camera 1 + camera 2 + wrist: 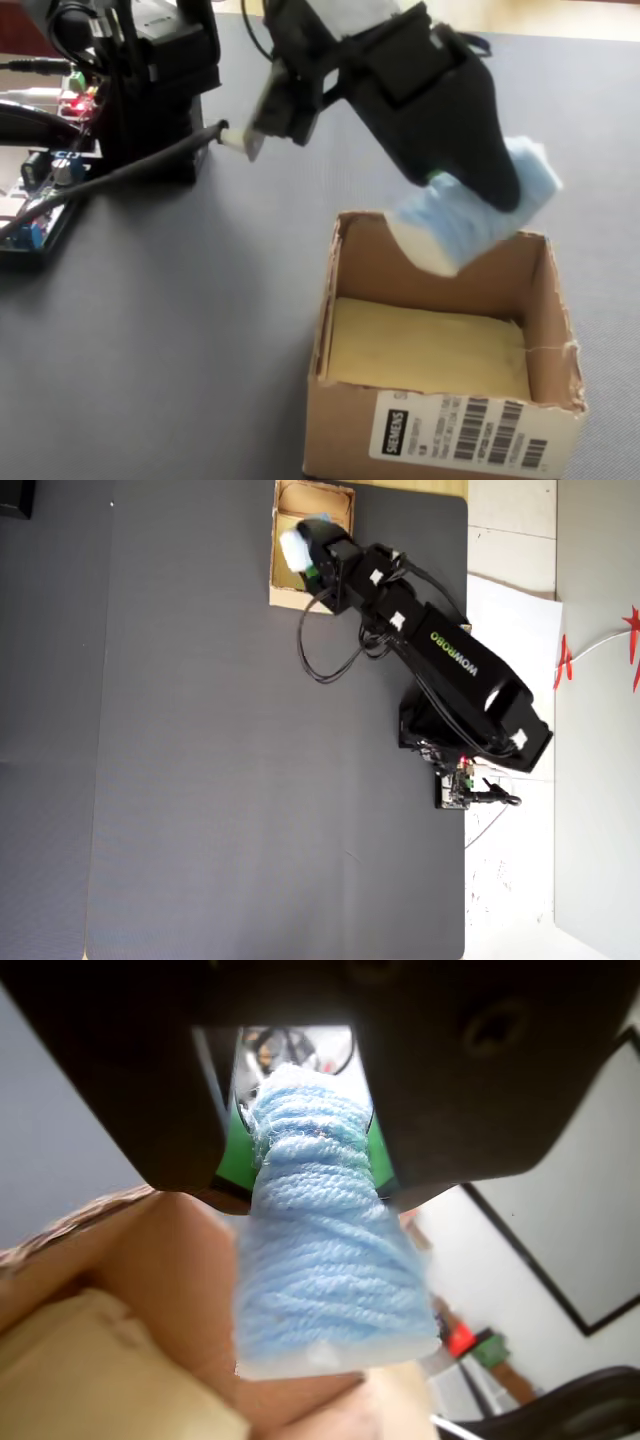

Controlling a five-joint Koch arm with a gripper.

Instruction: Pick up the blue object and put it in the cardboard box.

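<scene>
The black tool (470, 195) is clamped around the blue object (470, 220), holding it in the air above the open cardboard box (440, 430), which sits on the grey table (170, 330).

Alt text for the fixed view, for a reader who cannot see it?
A black gripper holds the pale blue object above the open cardboard box, whose yellowish floor is bare. The box stands on a grey mat.
</scene>
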